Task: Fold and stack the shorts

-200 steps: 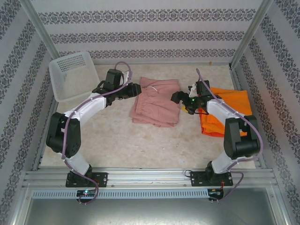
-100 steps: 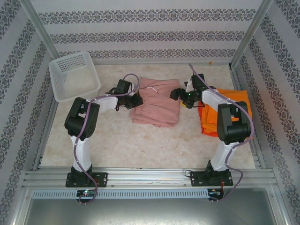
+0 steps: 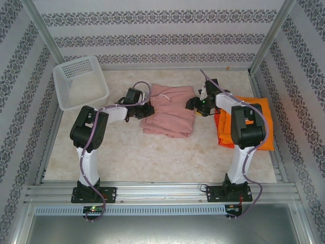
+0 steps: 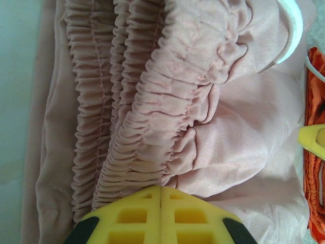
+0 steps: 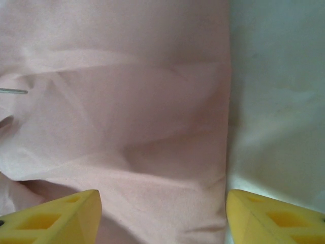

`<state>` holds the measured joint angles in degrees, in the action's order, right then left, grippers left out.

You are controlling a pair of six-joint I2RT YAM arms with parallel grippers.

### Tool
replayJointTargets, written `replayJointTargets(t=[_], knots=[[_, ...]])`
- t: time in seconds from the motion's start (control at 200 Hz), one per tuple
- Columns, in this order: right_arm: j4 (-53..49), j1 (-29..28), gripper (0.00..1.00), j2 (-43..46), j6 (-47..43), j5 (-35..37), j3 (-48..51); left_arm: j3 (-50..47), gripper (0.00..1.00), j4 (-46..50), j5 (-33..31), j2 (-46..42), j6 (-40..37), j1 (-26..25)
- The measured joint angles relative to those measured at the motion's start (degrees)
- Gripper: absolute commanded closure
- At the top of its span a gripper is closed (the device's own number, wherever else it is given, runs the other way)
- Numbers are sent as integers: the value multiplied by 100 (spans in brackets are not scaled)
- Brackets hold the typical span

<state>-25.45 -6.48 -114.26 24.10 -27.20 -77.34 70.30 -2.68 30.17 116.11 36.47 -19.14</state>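
The dusty pink shorts (image 3: 169,113) lie folded near the middle of the table (image 3: 152,157), their gathered waistband at the left and the white drawstring (image 4: 292,25) curling at the far end. To their right, apart from them, the bright orange shorts (image 3: 266,119) lie flat, with the red-orange shorts (image 3: 223,133) showing along their near-left edge, both partly covered by the right arm. The left gripper (image 3: 148,109) sits low at the waistband side of the pink shorts. In the left wrist view its yellow fingers (image 4: 132,216) are pressed tight together right at the ruched elastic, and it cannot be told whether any fabric is caught between them. The right gripper (image 3: 194,105) is at the opposite edge of the pink shorts. In the right wrist view its fingers (image 5: 61,213) stand wide apart, one over the smooth pink cloth and the other over the bare table, straddling the cloth's edge. A white mesh basket (image 3: 78,66) stands in the far-left corner, well apart from the clothes.
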Motion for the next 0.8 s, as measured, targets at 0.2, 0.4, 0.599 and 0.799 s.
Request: replayJointTargets(t=[0.2, 0.4, 0.599, 0.799], knots=[[-26, 0, 45, -221, -11, 2, -74, -39, 100, -74, 2, -2, 2, 2], [-68, -4, 62, -254, -26, -4, -94, -101, 100, -184, 2, -4, 28, 2], [-76, -48, 83, -267, -9, -2, -144, -151, 100, -238, 0, -39, 90, 2], [-166, -168, 100, -262, -48, 175, -234, -372, 88, -247, -46, -317, 114, 9]])
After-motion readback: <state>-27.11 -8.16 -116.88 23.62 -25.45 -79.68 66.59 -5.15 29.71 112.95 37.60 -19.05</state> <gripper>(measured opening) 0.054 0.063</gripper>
